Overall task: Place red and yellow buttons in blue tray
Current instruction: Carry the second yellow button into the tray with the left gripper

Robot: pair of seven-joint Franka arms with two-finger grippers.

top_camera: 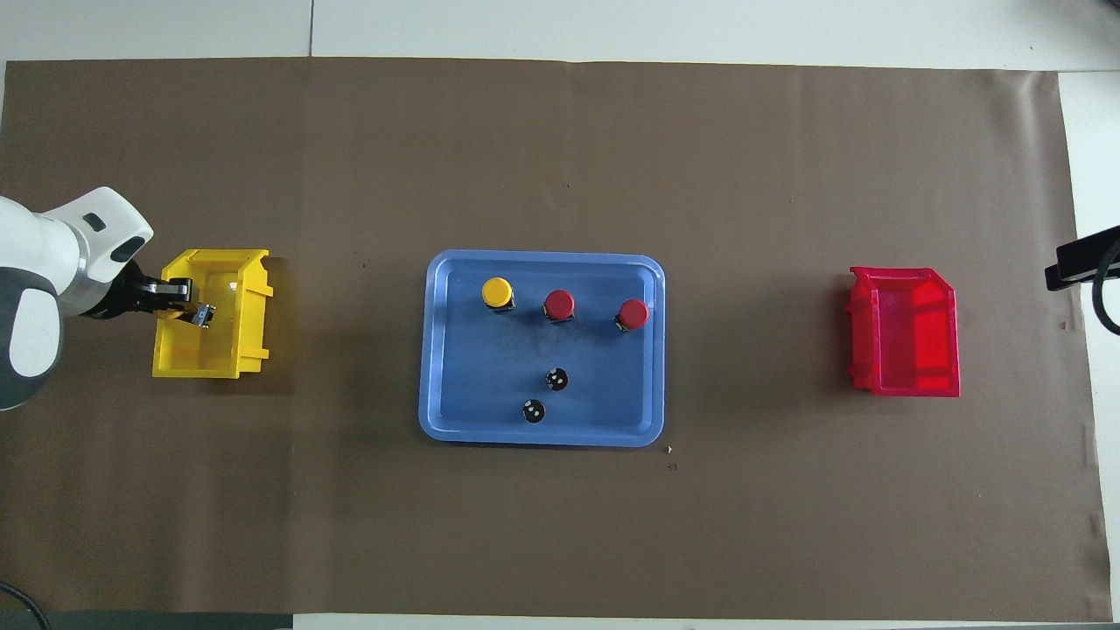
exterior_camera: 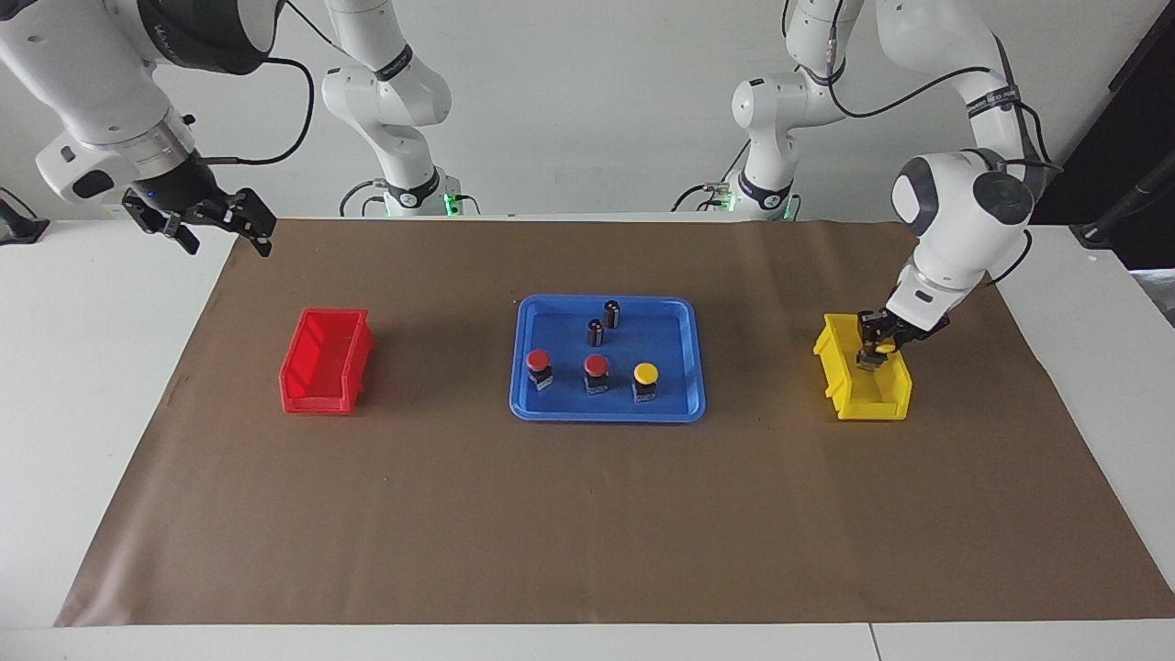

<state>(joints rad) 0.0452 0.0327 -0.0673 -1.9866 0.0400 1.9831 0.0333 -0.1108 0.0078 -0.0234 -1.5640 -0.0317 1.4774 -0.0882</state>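
Note:
The blue tray (exterior_camera: 606, 415) (top_camera: 542, 437) lies mid-table. In it stand two red buttons (exterior_camera: 538, 361) (exterior_camera: 597, 365) (top_camera: 633, 313) (top_camera: 559, 304) and one yellow button (exterior_camera: 645, 373) (top_camera: 497, 291) in a row. My left gripper (exterior_camera: 872, 356) (top_camera: 194, 308) reaches down into the yellow bin (exterior_camera: 863, 399) (top_camera: 210, 354) and is shut on another yellow button (exterior_camera: 878, 348), whose grey base (top_camera: 204, 313) shows from above. My right gripper (exterior_camera: 225, 240) hangs open and holds nothing, raised over the table's corner at the right arm's end.
Two dark capless cylinders (exterior_camera: 611, 312) (exterior_camera: 595, 330) (top_camera: 556, 379) (top_camera: 534, 410) stand in the tray, nearer to the robots than the buttons. A red bin (exterior_camera: 326, 363) (top_camera: 906, 332) sits toward the right arm's end. Brown paper covers the table.

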